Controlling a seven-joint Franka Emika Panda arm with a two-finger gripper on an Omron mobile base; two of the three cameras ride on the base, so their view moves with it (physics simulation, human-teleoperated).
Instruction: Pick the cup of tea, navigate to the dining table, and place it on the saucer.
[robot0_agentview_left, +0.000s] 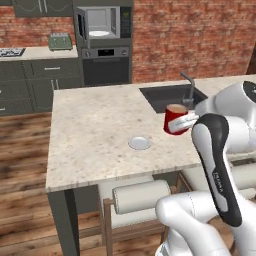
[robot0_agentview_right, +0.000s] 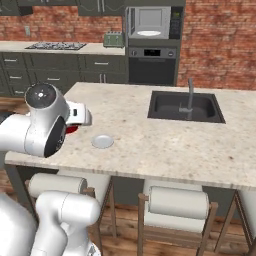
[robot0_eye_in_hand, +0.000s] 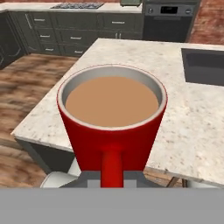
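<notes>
The cup of tea is a red mug full of brown liquid, seen close up in the hand view with its handle toward the camera. My gripper is shut on that handle. In the left base view the cup of tea hangs in my gripper above the dining table, to the right of the saucer. From the right base view only a red sliver of the cup of tea shows behind my arm, left of the saucer on the dining table.
A dark sink with a faucet is set into the table's far right. Stools with white cushions stand under the near edge. An oven and microwave and dark cabinets line the brick back wall.
</notes>
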